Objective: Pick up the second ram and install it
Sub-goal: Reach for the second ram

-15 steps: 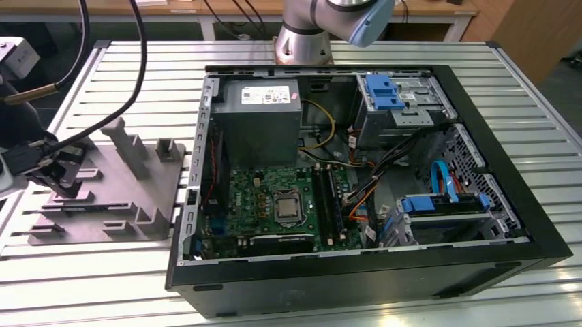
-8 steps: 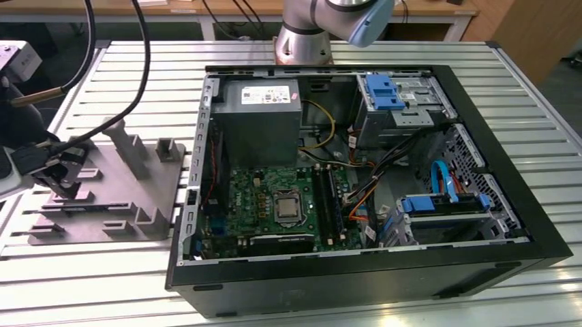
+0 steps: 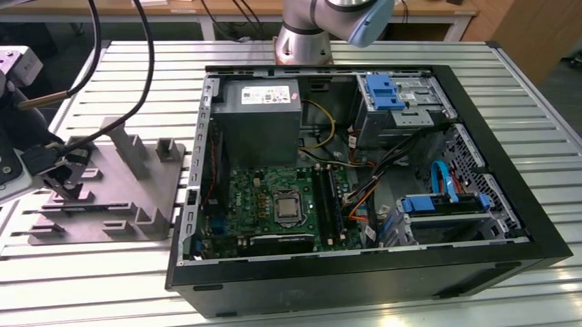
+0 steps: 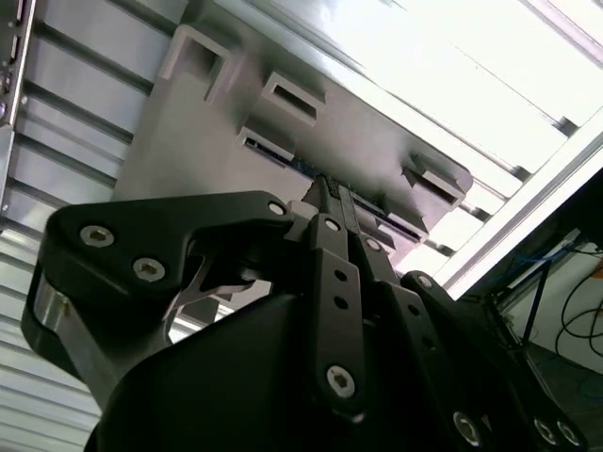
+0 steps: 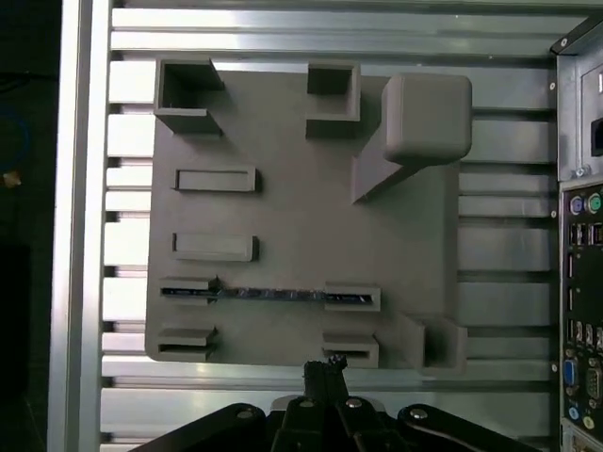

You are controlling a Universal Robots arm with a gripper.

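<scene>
The second ram (image 5: pixel 268 295) is a thin dark strip standing on edge in two slots of the grey holder tray (image 5: pixel 301 217). In the second wrist view the ram (image 4: pixel 285 157) shows just beyond the black fingertips. My gripper (image 5: pixel 323 369) hangs over the tray, a short way from the ram and not touching it. Its fingers are shut together with nothing between them. In the exterior view the gripper (image 3: pixel 56 167) sits at the left, above the tray (image 3: pixel 136 197).
An open black computer case (image 3: pixel 509 225) lies at the exterior view's right of the tray, with the green board (image 3: pixel 264 197), its long black slots (image 3: pixel 329 201), cables and blue drive bays inside. The case's rear ports (image 5: pixel 579 282) border the tray. Black cables (image 3: pixel 118 82) hang over the slatted table.
</scene>
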